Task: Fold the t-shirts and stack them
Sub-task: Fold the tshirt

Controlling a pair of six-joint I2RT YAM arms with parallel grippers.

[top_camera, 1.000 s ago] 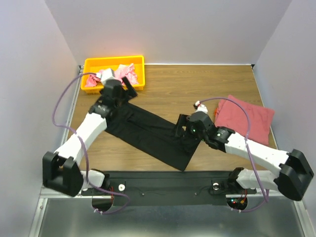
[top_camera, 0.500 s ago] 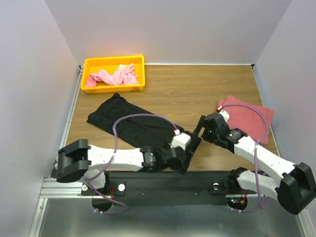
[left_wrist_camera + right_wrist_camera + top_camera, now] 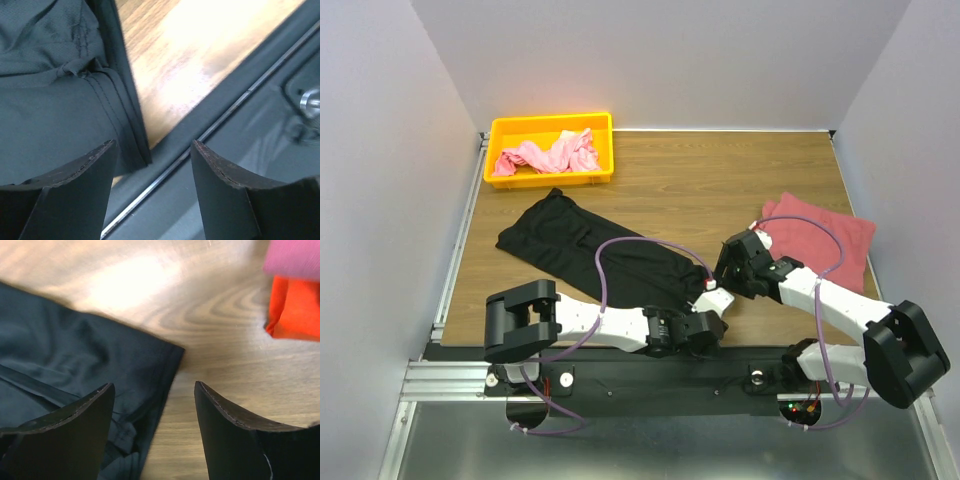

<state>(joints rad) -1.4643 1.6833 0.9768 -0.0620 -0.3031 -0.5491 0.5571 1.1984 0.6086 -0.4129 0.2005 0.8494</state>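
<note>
Left pincer (image 3: 152, 147) agape over black t-shirt (image 3: 55, 85) hem, shirt mostly off-frame.

Your left pincer (image 3: 152, 145) stands spread, its two dark fingers (image 3: 75, 190) apart at the bottom of the view with nothing gripped between them. Above the left finger you see the black t-shirt (image 3: 50, 100), its stitched hem corner lying right at the tabletop (image 3: 170, 75) edge. Past that edge runs a dark rail (image 3: 240, 140), with a silver bolt (image 3: 311, 100) at far right.
</note>
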